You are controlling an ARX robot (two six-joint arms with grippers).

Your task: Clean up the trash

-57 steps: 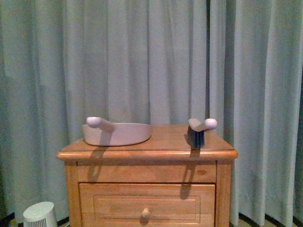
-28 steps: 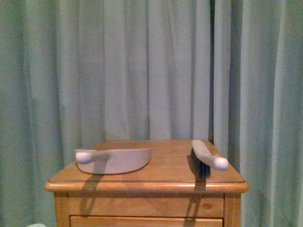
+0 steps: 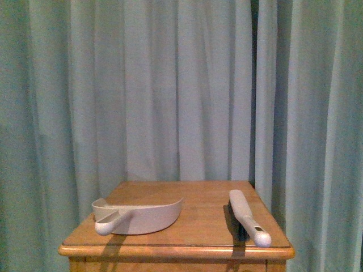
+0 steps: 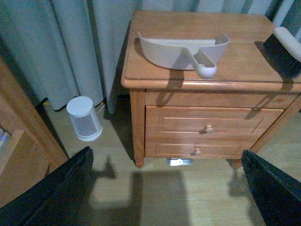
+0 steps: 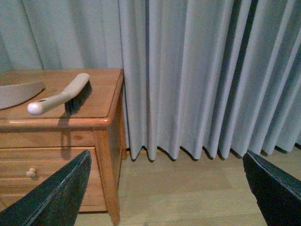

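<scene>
Wooden worktop (image 3: 195, 195) before a pale curtain (image 3: 170, 85). A white dustpan (image 3: 142, 215) lies toward the left and a long-handled brush (image 3: 247, 215) toward the right, well apart. Left tool (image 4: 165, 153) and right tool (image 5: 166, 154) both have their fingers spread wide, holding nothing. The trash shows in none of the views.

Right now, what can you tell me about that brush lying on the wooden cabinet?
The brush is a hand brush with a pale, cream-coloured, plastic-looking handle, rounded at its end, and dark bristles underneath. It lies bristles down on the right side of the wooden nightstand, with the handle end toward the front edge. Only the nightstand's top touches it; the dustpan lies apart, to its left.
</scene>
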